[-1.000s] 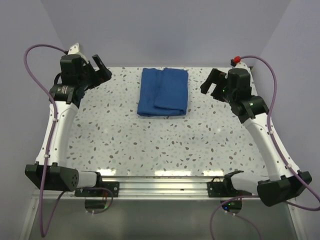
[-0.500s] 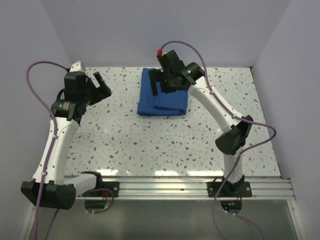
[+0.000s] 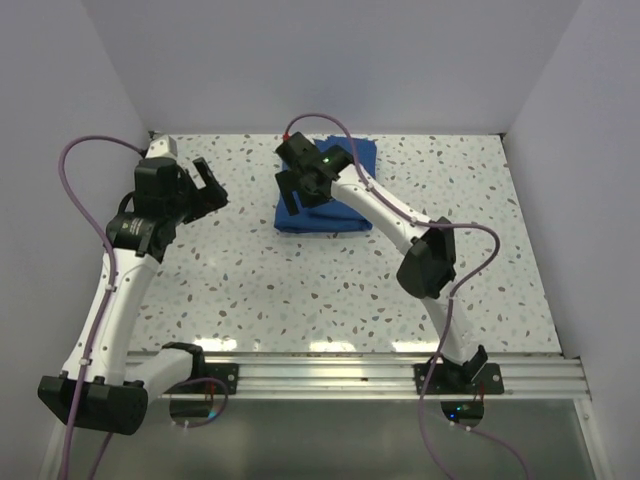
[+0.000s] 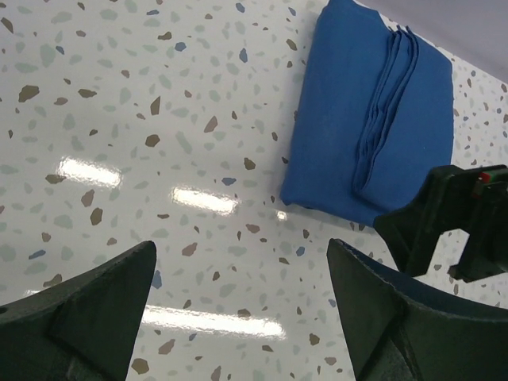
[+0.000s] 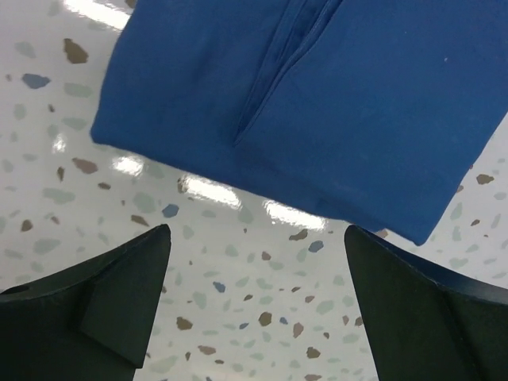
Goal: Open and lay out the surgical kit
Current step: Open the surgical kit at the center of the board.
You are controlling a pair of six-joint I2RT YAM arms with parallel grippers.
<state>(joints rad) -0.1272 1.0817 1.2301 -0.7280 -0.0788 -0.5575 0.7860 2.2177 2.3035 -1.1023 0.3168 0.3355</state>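
One blue wrap [image 5: 357, 103] just ahead of right tool [image 5: 255, 236].

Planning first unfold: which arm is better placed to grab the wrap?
Right. The right gripper, open, hangs at the edge of the wrap; the left gripper, also open, sits off to the side.

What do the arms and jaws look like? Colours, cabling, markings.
Both match: left arm and right arm have white links, black joint housings and black wrist units. Jaws are plain black wedges. A purple cable loops along each arm. A green light shows on the right wrist; a pale label on a left joint is unreadable.
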